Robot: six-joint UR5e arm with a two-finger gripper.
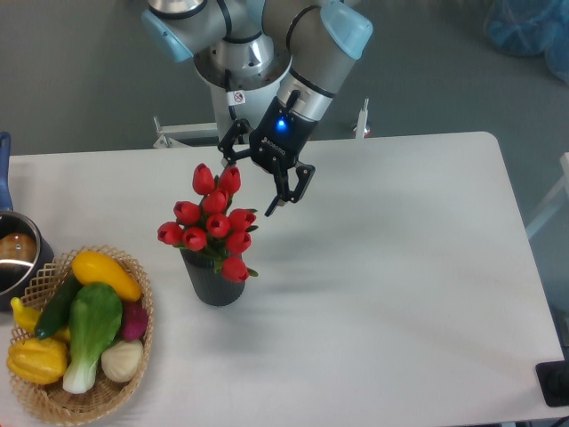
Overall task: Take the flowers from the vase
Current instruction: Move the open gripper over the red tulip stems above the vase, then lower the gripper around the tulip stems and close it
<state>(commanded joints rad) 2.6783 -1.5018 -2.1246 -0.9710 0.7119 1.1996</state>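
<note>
A bunch of red tulip buds, the flowers, stands in a small dark ribbed vase left of the table's middle. My gripper hangs tilted just above and to the right of the topmost buds. It is open, with one finger near the top bud and the other finger further right. Nothing is held between them.
A wicker basket with vegetables sits at the front left corner. A metal pot stands at the left edge behind it. The robot's base rises behind the table's far edge.
</note>
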